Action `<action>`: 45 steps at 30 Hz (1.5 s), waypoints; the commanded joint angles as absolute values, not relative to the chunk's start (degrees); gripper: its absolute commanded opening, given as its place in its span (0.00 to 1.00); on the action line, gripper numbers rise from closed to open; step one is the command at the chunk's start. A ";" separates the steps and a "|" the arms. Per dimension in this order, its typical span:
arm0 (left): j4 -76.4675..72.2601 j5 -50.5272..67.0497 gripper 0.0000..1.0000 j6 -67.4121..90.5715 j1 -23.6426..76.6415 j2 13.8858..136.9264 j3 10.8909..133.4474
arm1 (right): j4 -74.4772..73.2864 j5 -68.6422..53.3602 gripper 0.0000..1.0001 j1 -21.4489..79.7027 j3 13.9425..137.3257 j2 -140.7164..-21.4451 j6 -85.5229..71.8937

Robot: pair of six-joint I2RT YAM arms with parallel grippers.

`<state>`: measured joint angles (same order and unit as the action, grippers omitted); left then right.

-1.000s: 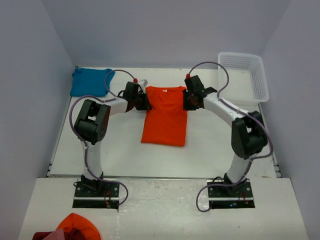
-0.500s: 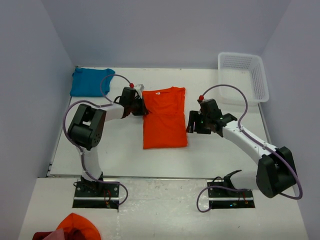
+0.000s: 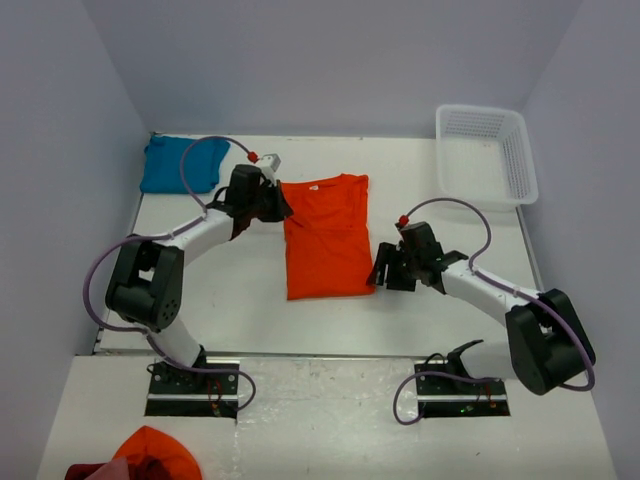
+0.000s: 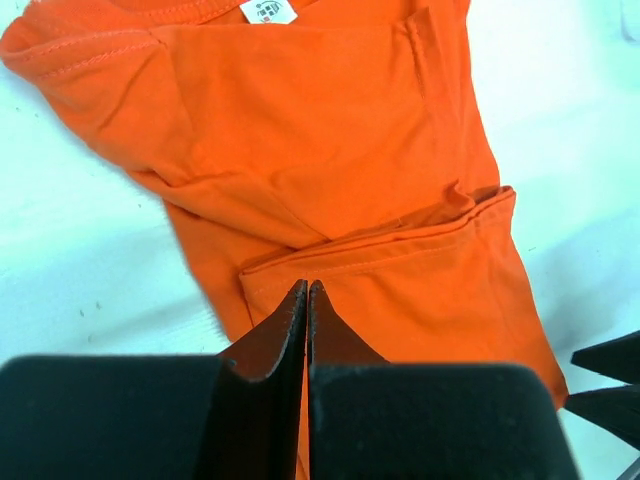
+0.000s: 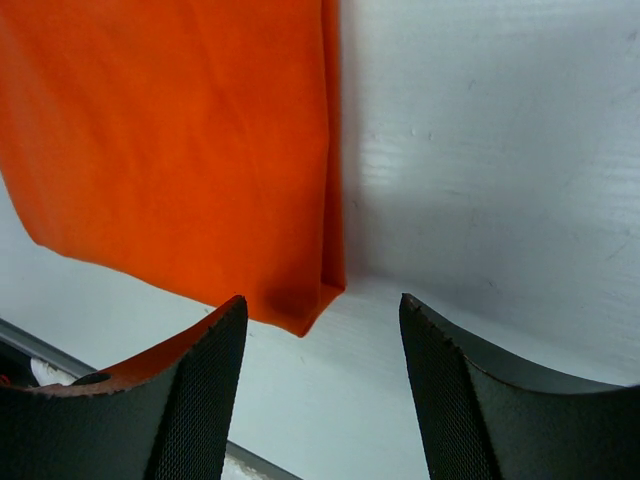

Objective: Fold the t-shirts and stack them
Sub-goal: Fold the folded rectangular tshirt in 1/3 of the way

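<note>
The orange t-shirt (image 3: 326, 240) lies folded into a narrow strip mid-table, collar at the far end; its white neck label (image 4: 268, 10) shows in the left wrist view. The teal t-shirt (image 3: 180, 164) lies folded at the back left corner. My left gripper (image 3: 281, 207) hovers at the orange shirt's far left edge. It is shut (image 4: 305, 286), with nothing visibly pinched. My right gripper (image 3: 380, 273) is low by the shirt's near right corner (image 5: 305, 318). Its jaws stand open (image 5: 320, 300), with that corner just ahead of the tips.
A white mesh basket (image 3: 527, 165) stands at the back right. Grey walls close in the table on three sides. A heap of orange and red cloth (image 3: 150, 455) lies off the table at the front left.
My right gripper opened, let go of the shirt's far right corner and swung down to the near right corner. The left gripper pulled slightly back and left, staying shut.
</note>
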<state>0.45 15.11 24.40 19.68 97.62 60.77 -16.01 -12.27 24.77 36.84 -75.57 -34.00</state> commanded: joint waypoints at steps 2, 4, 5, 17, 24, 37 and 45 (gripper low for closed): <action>4.04 13.10 0.00 24.52 20.56 92.82 58.19 | -9.49 -15.03 0.63 24.61 33.05 -75.23 -37.26; 5.45 11.09 0.00 25.22 21.44 90.89 57.57 | -9.75 -14.94 0.63 24.70 32.87 -74.80 -37.97; 6.06 10.47 0.00 25.31 21.79 90.44 57.22 | -9.84 -13.90 0.63 24.70 32.87 -74.62 -38.40; 11.07 4.57 0.00 28.21 24.70 80.95 51.86 | -1.94 -16.43 0.61 24.87 29.18 -79.28 -45.88; 15.46 1.50 0.00 30.32 25.05 80.94 49.66 | -0.44 -16.26 0.60 25.40 26.81 -78.66 -47.90; 19.77 -1.30 0.00 36.30 27.24 82.71 45.00 | 2.72 -16.88 0.57 26.45 24.79 -79.72 -50.36; 20.03 -4.56 0.00 35.25 29.88 77.87 45.42 | -8.06 -5.73 0.58 29.53 28.28 -74.98 -49.57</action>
